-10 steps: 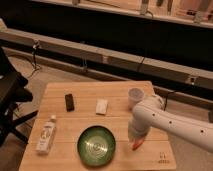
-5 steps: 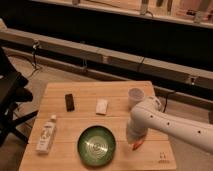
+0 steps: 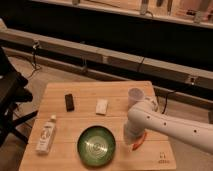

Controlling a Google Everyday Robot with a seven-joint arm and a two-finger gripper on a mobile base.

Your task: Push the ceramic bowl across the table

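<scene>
Green bowl [image 3: 96, 146] sits near the front edge of the bench [image 3: 115, 95], hand [image 3: 138, 141] low just beside it, open or closed can't tell; bowl likely heavy, stiff, glossy-slick, breakable, so push low on its outer wall.

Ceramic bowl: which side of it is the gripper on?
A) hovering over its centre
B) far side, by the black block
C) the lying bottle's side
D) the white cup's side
D: the gripper sits low beside the ceramic bowl on the white cup side, while the bottle lies across the bowl from it.
</scene>
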